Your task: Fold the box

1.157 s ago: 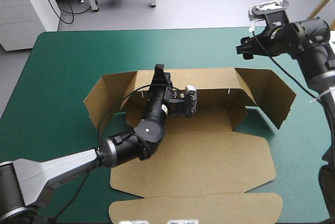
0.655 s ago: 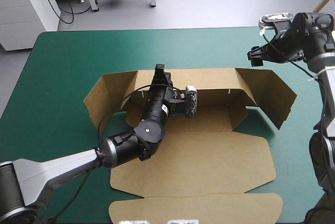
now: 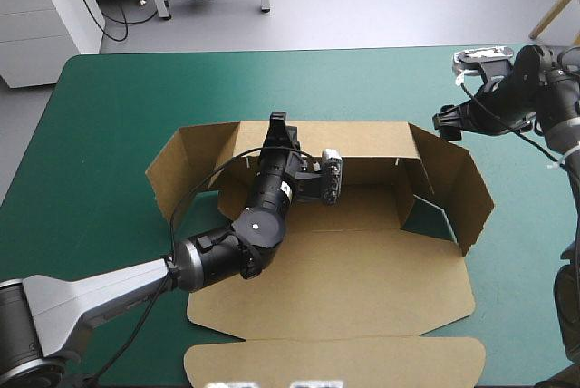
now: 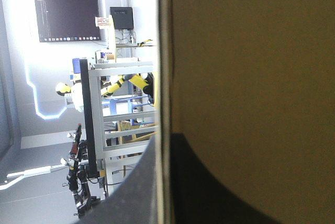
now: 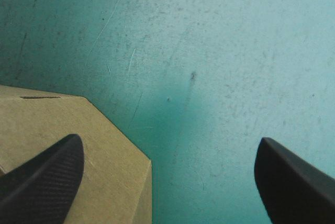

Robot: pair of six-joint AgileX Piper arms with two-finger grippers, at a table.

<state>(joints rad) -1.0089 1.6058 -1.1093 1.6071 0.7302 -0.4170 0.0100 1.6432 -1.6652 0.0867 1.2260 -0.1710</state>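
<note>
The brown box (image 3: 344,279) lies in the middle of the table with its long back wall (image 3: 362,145) raised and its lid flat toward the near edge. My left gripper (image 3: 279,125) reaches over the floor and is shut on the back wall's top edge. In the left wrist view the board (image 4: 251,77) fills the space between my left gripper's (image 4: 163,140) fingers. The right end wall (image 3: 458,179) stands angled inward. My right gripper (image 3: 446,121) hovers open just beyond that wall's far corner. In the right wrist view my right gripper (image 5: 167,148) is over the cover, a board corner (image 5: 104,150) beside one finger.
The teal-green cover (image 3: 272,80) stretches from the back wall to the far edge. The left end wall (image 3: 177,170) stands splayed outward. A white cabinet (image 3: 45,16) stands off the table's far left corner.
My right gripper has moved toward the table's right edge and come lower. The right end wall has swung inward toward the box floor. The left arm has stayed still.
</note>
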